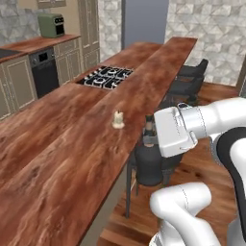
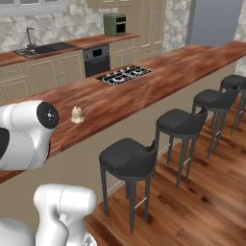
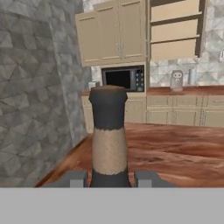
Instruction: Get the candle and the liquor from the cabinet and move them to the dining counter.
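My gripper [image 3: 111, 179] is shut on the liquor [image 3: 108, 131], a black bottle whose neck, with its tan band and dark stopper, rises between the two fingertips. From the left base view, the gripper [image 1: 150, 140] holds the liquor [image 1: 149, 125] just off the right edge of the dining counter [image 1: 72, 144], above a stool. The candle [image 1: 118, 120], small and cream-coloured, stands upright on the counter top a short way left of the bottle; the right base view shows the candle [image 2: 77, 115] near the counter's stool-side edge. A tan wall cabinet [image 3: 175, 30] stands open across the room.
An inset black cooktop [image 1: 106, 77] lies farther along the counter. Dark stools [image 2: 129, 158] line its right side over a wood floor. A grey stone wall [image 3: 30, 87] is close on the hand view's left. A microwave [image 3: 124, 78] and low cabinets stand on the far wall.
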Robot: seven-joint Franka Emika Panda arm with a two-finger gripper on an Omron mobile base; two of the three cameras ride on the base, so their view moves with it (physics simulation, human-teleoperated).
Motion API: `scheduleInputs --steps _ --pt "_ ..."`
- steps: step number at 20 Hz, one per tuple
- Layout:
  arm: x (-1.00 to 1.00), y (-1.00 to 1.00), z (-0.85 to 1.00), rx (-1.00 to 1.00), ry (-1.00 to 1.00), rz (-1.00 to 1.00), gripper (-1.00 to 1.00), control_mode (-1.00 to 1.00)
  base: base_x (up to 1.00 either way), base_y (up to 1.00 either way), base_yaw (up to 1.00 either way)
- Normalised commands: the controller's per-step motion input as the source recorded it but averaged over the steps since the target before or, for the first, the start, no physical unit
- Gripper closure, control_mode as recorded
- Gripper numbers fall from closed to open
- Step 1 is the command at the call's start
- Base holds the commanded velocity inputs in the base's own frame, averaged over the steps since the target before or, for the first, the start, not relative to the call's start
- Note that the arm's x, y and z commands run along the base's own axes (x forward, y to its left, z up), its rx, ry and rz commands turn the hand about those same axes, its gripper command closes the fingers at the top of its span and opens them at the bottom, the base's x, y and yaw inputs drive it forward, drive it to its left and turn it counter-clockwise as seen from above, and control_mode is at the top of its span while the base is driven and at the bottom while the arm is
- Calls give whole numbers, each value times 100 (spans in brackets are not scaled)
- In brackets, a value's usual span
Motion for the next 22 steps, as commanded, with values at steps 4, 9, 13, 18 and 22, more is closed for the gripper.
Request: scheduleInputs --steps 4,9,13,18,22 --pt "0 0 0 0 0 0 100 100 60 -34 37" --pt "0 0 0 0 0 0 100 100 19 0 21" --pt "0 0 0 0 0 0 100 100 0 2 12" --pt "0 9 -5 0 0 3 100 -100 -1 9 4" --pt "31 32 -24 0 -3 11 100 -100 0 0 0"
